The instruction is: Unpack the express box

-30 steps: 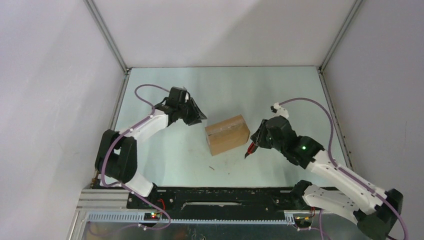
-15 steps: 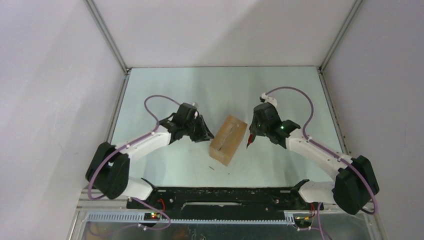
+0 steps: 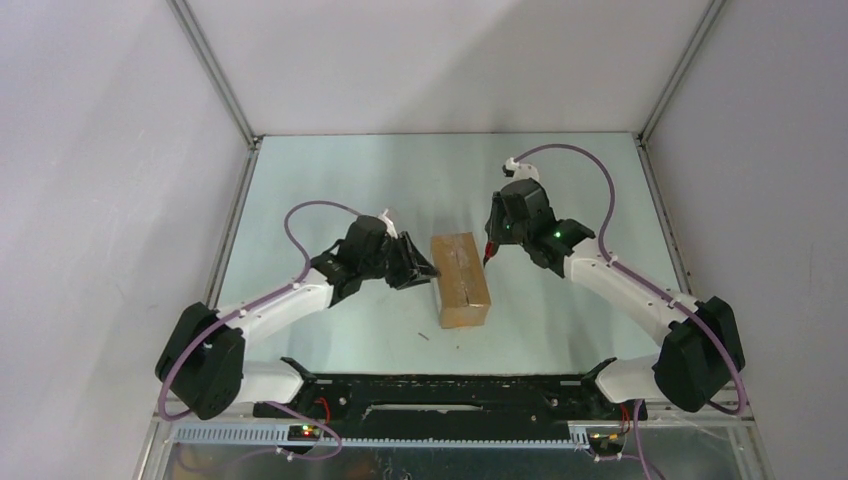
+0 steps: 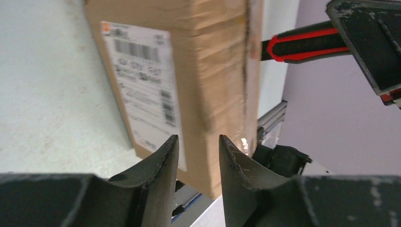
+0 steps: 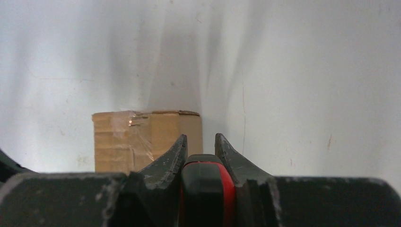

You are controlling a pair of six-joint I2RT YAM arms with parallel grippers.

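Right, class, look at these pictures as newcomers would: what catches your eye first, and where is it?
The brown express box lies mid-table between the two arms, with a seam running along its top. The right gripper is clamped on a red-handled knife just off the box's far right corner. The left gripper is close by the box's left side, fingers slightly apart and holding nothing.

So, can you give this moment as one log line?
express box: flaps closed, taped | left gripper: slightly open, empty, beside box | right gripper: shut on knife
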